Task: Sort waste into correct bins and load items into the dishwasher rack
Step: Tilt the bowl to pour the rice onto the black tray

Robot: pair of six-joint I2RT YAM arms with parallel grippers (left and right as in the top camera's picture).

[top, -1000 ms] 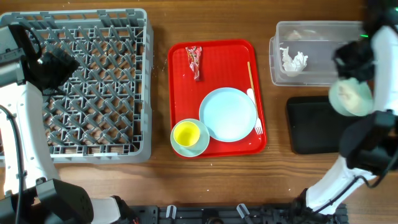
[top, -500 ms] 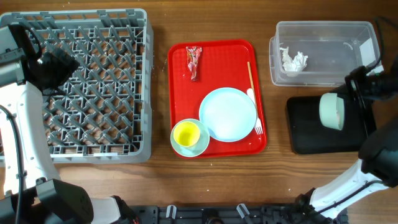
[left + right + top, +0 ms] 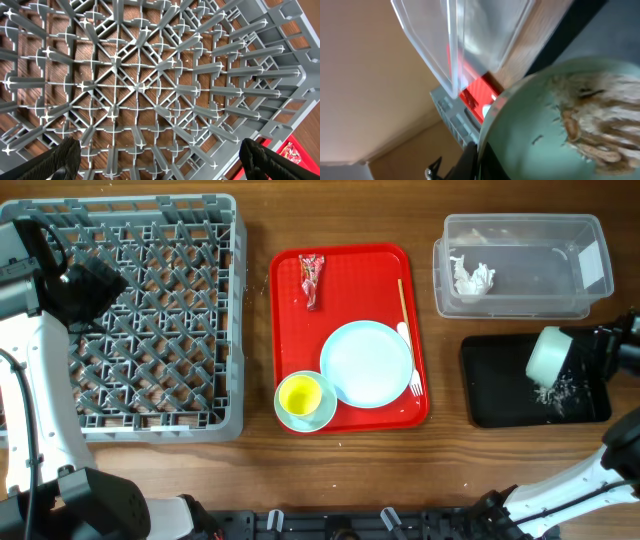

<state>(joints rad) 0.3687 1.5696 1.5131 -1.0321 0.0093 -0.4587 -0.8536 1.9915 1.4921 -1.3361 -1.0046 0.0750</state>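
My right gripper (image 3: 590,350) is shut on the rim of a mint-green bowl (image 3: 548,356) and holds it tipped on its side over the black tray (image 3: 490,395). Rice-like crumbs (image 3: 560,391) lie on the tray below it; the right wrist view shows the bowl (image 3: 540,130) with crumbs (image 3: 595,120) stuck inside. The clear tub (image 3: 520,300) holds a crumpled tissue (image 3: 472,277). The red wrapper (image 3: 312,279), plate (image 3: 366,363), fork (image 3: 407,358) and yellow cup (image 3: 299,394) in a second bowl (image 3: 322,416) sit on the red tray (image 3: 345,290). My left gripper (image 3: 160,162) is open above the grey rack (image 3: 140,310).
A thin wooden stick (image 3: 401,298) lies on the red tray beside the plate. The rack also fills the left wrist view (image 3: 150,85), with the red tray's corner at its lower right (image 3: 292,152).
My right gripper has swung the bowl from beside the clear tub down over the black tray and tipped it; crumbs now lie on the tray. The left arm has not moved.
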